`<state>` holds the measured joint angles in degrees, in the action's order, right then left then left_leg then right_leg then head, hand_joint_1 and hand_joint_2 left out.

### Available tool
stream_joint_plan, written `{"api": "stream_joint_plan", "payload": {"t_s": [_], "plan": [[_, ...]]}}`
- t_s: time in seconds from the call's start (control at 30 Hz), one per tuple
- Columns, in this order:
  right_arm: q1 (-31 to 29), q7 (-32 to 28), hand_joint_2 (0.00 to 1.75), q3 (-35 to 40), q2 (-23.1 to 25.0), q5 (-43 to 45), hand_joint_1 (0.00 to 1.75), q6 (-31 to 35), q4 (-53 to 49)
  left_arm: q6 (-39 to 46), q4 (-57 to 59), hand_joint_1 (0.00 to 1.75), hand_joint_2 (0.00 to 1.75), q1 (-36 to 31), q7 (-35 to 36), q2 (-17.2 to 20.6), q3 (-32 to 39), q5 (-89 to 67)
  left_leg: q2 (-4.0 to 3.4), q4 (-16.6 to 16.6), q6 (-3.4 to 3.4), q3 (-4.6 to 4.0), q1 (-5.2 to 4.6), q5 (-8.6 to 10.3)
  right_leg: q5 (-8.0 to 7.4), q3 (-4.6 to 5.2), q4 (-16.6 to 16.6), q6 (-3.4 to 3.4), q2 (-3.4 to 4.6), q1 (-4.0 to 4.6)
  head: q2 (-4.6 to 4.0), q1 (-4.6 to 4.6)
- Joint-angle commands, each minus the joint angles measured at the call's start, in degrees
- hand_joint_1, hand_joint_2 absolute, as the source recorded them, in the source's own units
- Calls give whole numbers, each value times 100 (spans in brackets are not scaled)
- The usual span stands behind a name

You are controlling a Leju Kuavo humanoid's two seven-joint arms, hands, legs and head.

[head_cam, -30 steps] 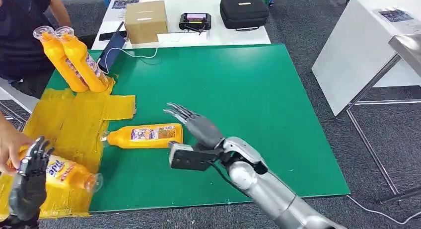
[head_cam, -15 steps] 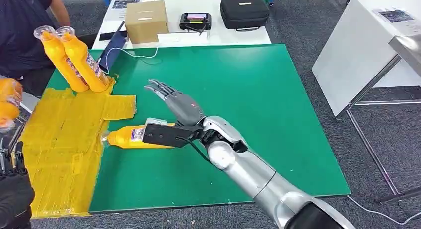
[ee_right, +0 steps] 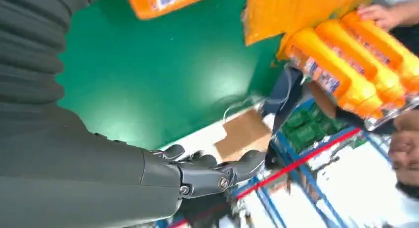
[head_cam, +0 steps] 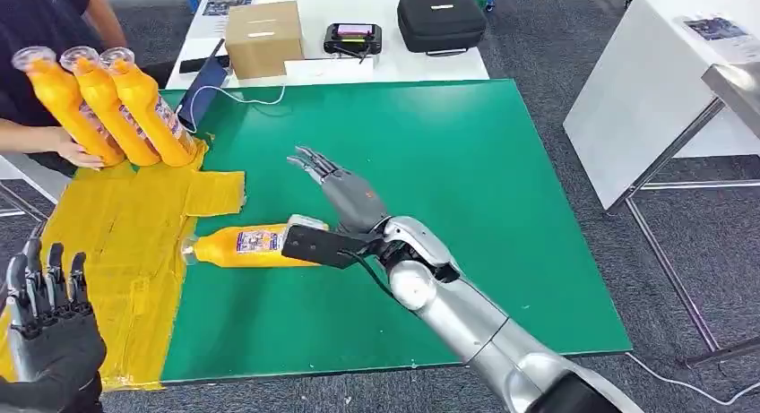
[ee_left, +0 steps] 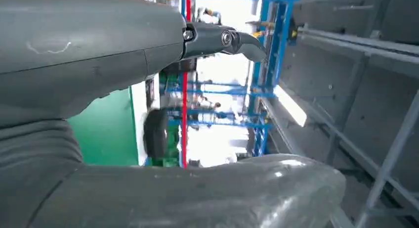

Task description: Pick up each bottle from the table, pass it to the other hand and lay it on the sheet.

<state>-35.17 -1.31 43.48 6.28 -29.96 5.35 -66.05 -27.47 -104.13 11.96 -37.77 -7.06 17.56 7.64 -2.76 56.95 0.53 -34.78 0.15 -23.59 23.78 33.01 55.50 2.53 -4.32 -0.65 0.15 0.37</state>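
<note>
Since half a second ago the right robot hand (head_cam: 345,193) has drawn back toward four o'clock, and the person's hand (head_cam: 73,150) has stood a third bottle (head_cam: 59,104) beside the two leaning bottles (head_cam: 134,104) at ten o'clock. One orange bottle (head_cam: 246,245) lies on the green tabletop (head_cam: 466,189) just past the yellow sheet (head_cam: 125,243); its long axis runs nine to three, cap toward nine o'clock at the sheet's edge, base hidden under the right wrist. That right robot hand hovers above the bottle's base end, fingers spread and empty. At seven o'clock the left robot hand (head_cam: 49,328) is raised with fingers apart, holding nothing
</note>
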Motion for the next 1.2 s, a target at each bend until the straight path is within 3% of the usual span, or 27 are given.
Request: {"api": "stream_joint_plan", "payload": {"t_s": [0.03,0.17,0.5,0.67,0.7,0.8,0.87,0.97,1.07,1.2], "plan": [[824,-524,0,-548,-508,-311,0,604,-707,900,196,0,0,-278,130,-314,-1325,-256,71,-6,2,19,6,-2,14,-42,-14,-2,-17,-2,0,0],[702,-428,0,-563,-585,-430,0,405,-656,1085,581,0,0,-656,49,-235,-1731,-241,54,-5,2,7,-8,3,7,-23,-6,-2,-14,-14,0,0],[676,-400,0,-567,-564,-447,0,364,-653,1133,546,0,0,-651,108,-171,-1729,-286,30,-4,-2,17,-3,-6,5,-26,-5,-4,20,-9,0,-2],[600,-98,0,-498,-811,-739,0,31,-940,1281,602,0,0,-689,185,-178,-1847,-411,36,3,-1,14,-4,-7,8,-23,1,-3,18,-11,0,0],[647,-51,175,-526,-903,-691,0,-45,-1001,1261,632,0,0,-692,184,-190,-1883,-420,23,-1,1,2,-7,-1,1,-11,-1,1,9,-11,0,0],[1287,105,175,-894,-1699,-692,0,-208,-1616,1351,695,0,0,-802,350,-345,-2276,-476,64,-1,3,14,-2,-3,8,-38,-10,0,-6,-10,0,-2],[1527,62,175,-1142,-1834,-647,0,-355,-1736,1576,649,0,0,-803,327,-301,-2486,-435,84,-3,4,10,-4,4,10,-31,-17,3,-42,-12,0,-2],[1243,72,175,-1153,-1679,-621,0,-571,-1274,1688,556,0,0,-701,286,-212,-2457,-297,89,3,4,15,-6,-6,13,-39,-13,1,-27,-16,0,2],[703,80,175,-997,-1420,-547,0,-724,-620,1601,629,0,0,-688,301,-182,-2412,-228,23,3,2,6,-20,-13,-2,-19,0,-2,30,-21,0,-2],[897,10,175,-953,-1396,-499,0,-631,-792,1731,493,0,0,-469,284,-198,-2389,-382,22,-2,2,2,-19,-6,-5,-14,-7,4,12,-15,0,-4]]}}
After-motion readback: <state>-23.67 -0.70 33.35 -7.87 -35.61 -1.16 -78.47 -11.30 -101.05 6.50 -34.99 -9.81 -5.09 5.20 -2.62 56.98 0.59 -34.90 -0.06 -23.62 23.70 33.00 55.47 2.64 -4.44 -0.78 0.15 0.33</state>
